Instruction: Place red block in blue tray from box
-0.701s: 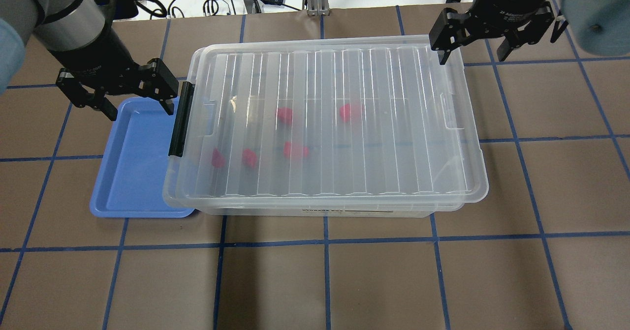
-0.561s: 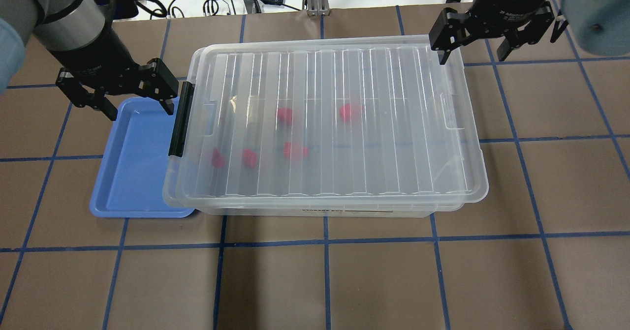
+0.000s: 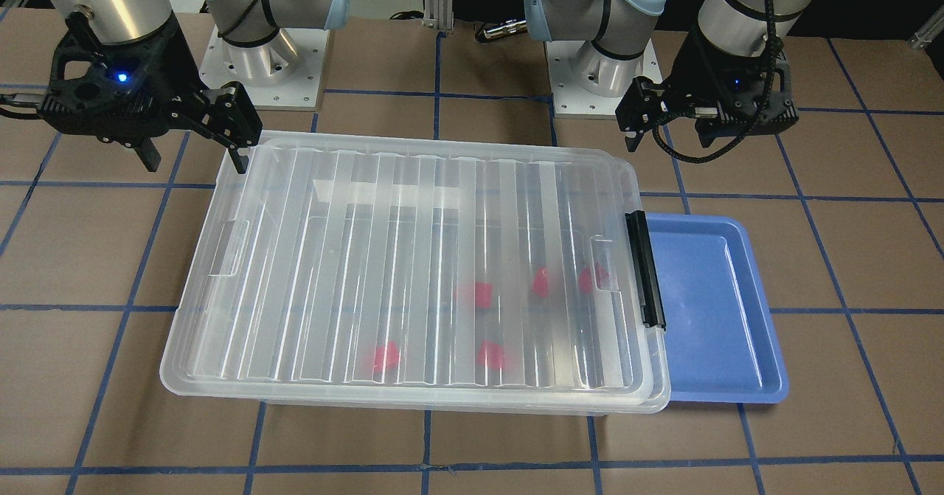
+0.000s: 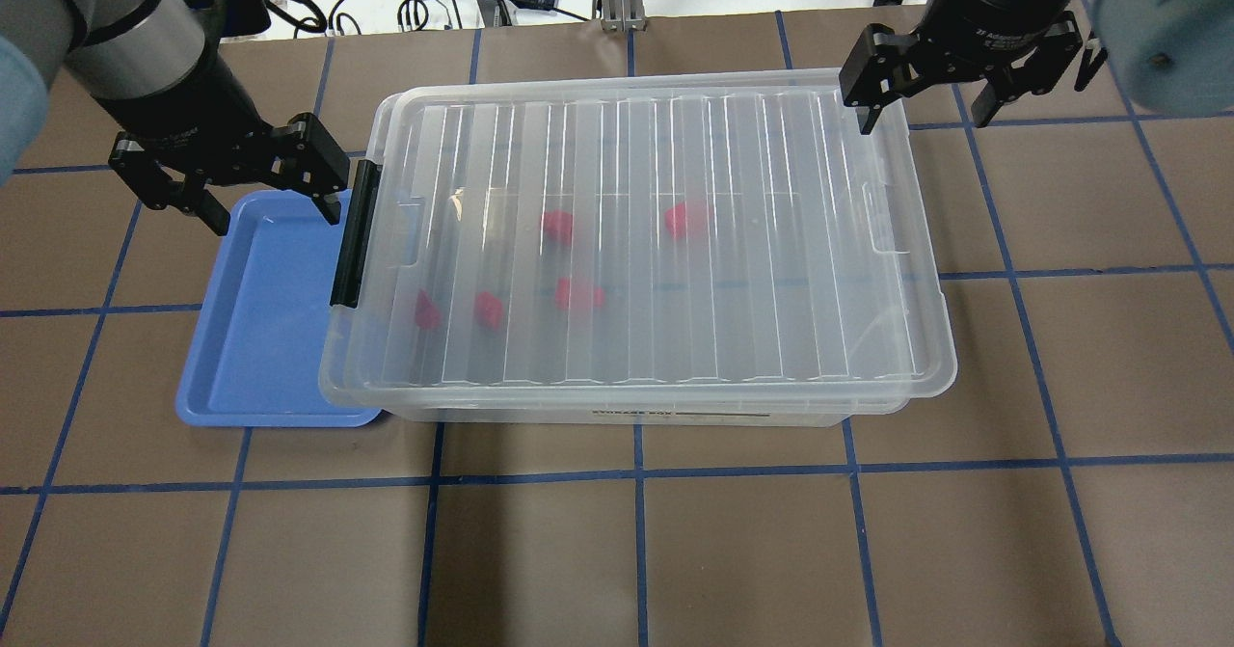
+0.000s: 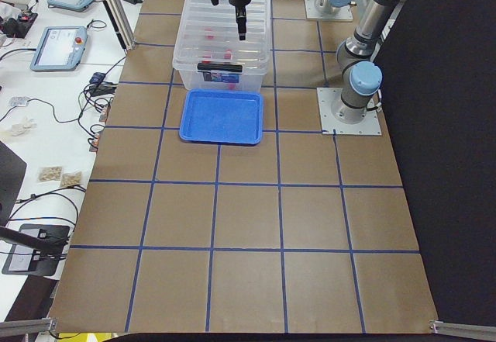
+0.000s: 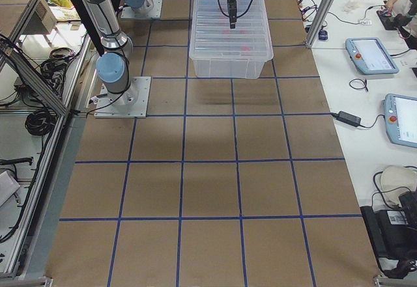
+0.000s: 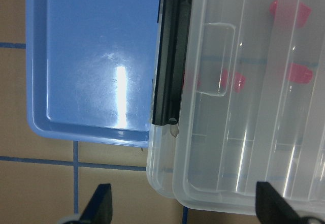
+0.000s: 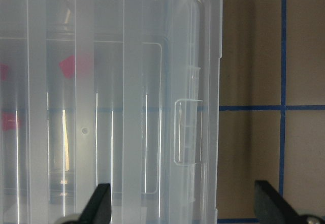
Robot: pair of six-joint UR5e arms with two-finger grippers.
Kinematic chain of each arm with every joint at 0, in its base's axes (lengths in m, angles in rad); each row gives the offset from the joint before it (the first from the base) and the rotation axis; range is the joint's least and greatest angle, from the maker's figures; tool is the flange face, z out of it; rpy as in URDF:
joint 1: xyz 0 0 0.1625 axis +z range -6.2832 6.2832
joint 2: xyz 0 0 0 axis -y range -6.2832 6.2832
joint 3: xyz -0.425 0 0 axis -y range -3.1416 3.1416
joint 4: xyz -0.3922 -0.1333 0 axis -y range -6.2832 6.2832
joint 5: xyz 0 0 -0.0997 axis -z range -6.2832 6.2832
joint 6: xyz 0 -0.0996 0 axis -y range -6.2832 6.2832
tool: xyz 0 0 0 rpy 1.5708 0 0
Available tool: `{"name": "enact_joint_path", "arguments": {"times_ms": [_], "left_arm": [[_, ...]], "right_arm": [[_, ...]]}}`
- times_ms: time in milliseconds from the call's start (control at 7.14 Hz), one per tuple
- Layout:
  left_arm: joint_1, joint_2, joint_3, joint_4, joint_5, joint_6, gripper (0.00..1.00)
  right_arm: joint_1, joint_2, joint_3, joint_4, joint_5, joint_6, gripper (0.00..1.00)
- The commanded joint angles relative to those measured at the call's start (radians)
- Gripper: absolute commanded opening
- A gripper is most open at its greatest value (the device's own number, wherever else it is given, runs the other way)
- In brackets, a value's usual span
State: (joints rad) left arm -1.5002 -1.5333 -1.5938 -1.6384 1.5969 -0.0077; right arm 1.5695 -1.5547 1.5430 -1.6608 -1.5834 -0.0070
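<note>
Shut under a ribbed translucent lid (image 4: pixel 771 242): the box (image 4: pixel 617 414), lying lengthwise across the brown table (image 4: pixel 1060 387) with its blue tape grid. On the short end toward the robot's left, a black latch bar (image 4: pixel 352 232).

Pushed up against that latch end, with one long edge tucked under the box's overhanging rim: the blue tray (image 4: pixel 255 338).

Inside the box, seen only as five smeared patches through the lid: red blocks (image 4: pixel 578 294). Two toward the far side, three toward the near side, and two of those three close to the latch end. Too blurred by the plastic to tell which one bears the stud.

Above the far end of the tray, just beside the latch bar — the left gripper (image 4: pixel 272 211), fingers spread wide, nothing between them.

Above the box's far corner at the end away from the latch — the right gripper (image 4: pixel 924 115), likewise spread wide and holding nothing. One finger over the lid's corner, the other out past the rim, over bare table.
</note>
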Motion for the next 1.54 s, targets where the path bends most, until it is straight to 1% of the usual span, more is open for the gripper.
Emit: {"name": "enact_joint_path", "arguments": {"times_ms": [0,140,280,420,561,841,1401], "left_arm": [[0.000,-0.001,0.000,0.000,0.000,0.000,1.00],[0.000,-0.002,0.000,0.000,0.000,0.000,1.00],[0.000,-0.002,0.000,0.000,0.000,0.000,1.00],[0.000,-0.004,0.000,0.000,0.000,0.000,1.00],[0.000,-0.004,0.000,0.002,-0.002,0.000,1.00],[0.000,-0.004,-0.002,0.002,-0.002,0.000,1.00],[0.000,-0.004,-0.002,0.002,-0.002,0.002,1.00]], "right_arm": [[-0.011,0.008,0.081,-0.020,0.003,-0.014,1.00],[-0.037,0.014,0.151,-0.112,0.002,-0.048,1.00],[-0.092,0.015,0.201,-0.172,0.000,-0.130,1.00],[-0.142,0.016,0.230,-0.172,0.006,-0.139,1.00],[-0.146,0.021,0.259,-0.198,0.009,-0.137,1.00],[-0.146,0.057,0.313,-0.321,0.002,-0.142,1.00],[-0.154,0.061,0.313,-0.326,0.002,-0.156,1.00]]}}
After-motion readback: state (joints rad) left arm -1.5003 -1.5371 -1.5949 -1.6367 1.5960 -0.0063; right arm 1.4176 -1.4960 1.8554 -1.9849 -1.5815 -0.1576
